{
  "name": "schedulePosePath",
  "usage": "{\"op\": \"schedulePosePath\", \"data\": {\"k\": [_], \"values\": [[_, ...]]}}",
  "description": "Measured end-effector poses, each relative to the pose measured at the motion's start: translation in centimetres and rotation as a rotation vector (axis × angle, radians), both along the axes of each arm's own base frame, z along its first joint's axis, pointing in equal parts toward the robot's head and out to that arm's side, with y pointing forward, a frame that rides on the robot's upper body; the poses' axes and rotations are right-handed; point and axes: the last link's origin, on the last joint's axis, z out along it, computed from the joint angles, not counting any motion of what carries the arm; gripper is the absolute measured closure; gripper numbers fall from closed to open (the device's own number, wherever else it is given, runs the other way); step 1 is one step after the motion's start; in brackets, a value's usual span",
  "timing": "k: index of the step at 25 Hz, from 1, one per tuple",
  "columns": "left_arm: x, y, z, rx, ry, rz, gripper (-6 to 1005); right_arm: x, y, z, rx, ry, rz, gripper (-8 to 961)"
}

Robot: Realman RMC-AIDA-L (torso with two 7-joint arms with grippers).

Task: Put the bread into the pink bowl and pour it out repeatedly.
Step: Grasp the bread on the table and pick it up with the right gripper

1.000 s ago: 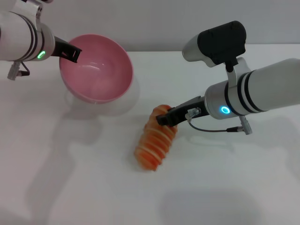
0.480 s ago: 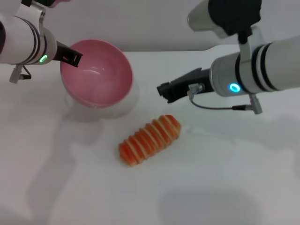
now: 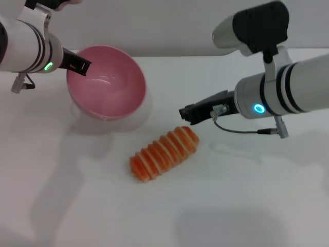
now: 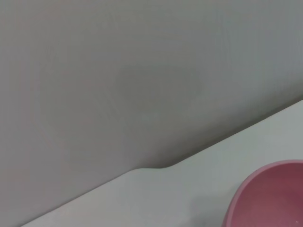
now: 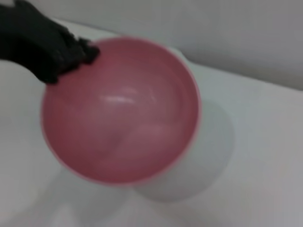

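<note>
1. A plain white table [image 3: 216, 206] is filling the scene, with a grey wall running behind its far edge.
2. The left gripper [image 3: 78, 64] is pinching the far-left rim of the pink bowl [image 3: 108, 85], its dark fingers closed on the rim. The bowl is being held raised and tipped, so its smooth inside is facing forward and toward the robot, and a soft shadow is lying on the table under it.
3. In the right wrist view the same left gripper [image 5: 57, 54] is showing as a dark shape biting the rim of the bowl [image 5: 123, 113], and nothing is lying inside the bowl.
4. The right gripper [image 3: 187, 113] is hovering just beyond the bread's right end, clear of it and carrying nothing. Its fingers are together.
5. The bread [image 3: 164, 153] is lying flat on the table, in front of the bowl and to the right of it, well apart from its rim.
6. Its long axis is running diagonally: the near end is pointing toward the robot and leftward, the far end toward the right gripper. The striped, ridged top is facing up.
7. The left wrist view is catching only the wall, the table edge and a slice of the bowl's rim [image 4: 265, 189].
</note>
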Motion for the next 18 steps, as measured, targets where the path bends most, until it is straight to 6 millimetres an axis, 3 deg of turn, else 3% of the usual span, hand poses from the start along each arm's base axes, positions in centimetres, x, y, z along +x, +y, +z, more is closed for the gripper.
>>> {"op": "schedulePosePath", "data": {"k": [11, 18], "values": [[0.2, 0.0, -0.1, -0.002, 0.001, -0.007, 953, 1.1, 0.3, -0.5, 0.012, -0.001, -0.032, 669], [0.4, -0.1, -0.2, -0.006, 0.004, -0.012, 953, 2.0, 0.7, -1.1, 0.011, -0.012, -0.059, 360]]}}
